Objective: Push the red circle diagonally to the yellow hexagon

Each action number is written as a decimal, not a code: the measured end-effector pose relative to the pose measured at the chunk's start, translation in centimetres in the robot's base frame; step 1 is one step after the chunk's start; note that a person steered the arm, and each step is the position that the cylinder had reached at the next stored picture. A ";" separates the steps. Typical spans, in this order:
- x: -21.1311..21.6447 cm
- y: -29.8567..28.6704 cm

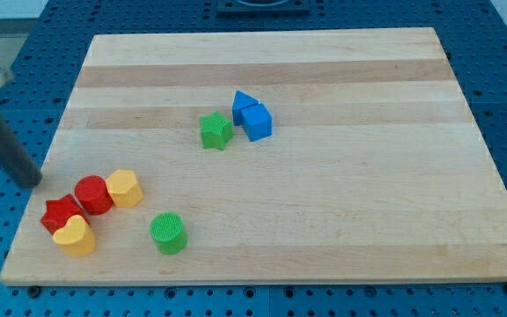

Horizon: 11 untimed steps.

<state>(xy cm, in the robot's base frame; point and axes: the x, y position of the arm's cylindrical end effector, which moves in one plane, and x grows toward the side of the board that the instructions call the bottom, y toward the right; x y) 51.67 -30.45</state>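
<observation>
The red circle (92, 195) sits near the board's lower left corner, touching the yellow hexagon (125, 187) on its right. A red star (59, 213) touches the circle's lower left side, and a yellow heart (75, 235) lies just below the star. My tip (32, 180) is at the board's left edge, to the upper left of the red circle and apart from it.
A green circle (168, 232) lies to the right of the yellow heart. A green star (216, 130), a blue triangle (242, 105) and a blue cube (257, 121) cluster near the board's middle. The wooden board (341, 194) lies on a blue perforated table.
</observation>
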 end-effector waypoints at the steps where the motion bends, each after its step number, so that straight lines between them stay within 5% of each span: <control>1: 3.4 1.4; 2: 3.4 4.9; 4: -6.1 10.0; 7: -0.5 7.2; 8: 0.2 10.7; 9: -3.2 14.9; 11: -8.5 12.1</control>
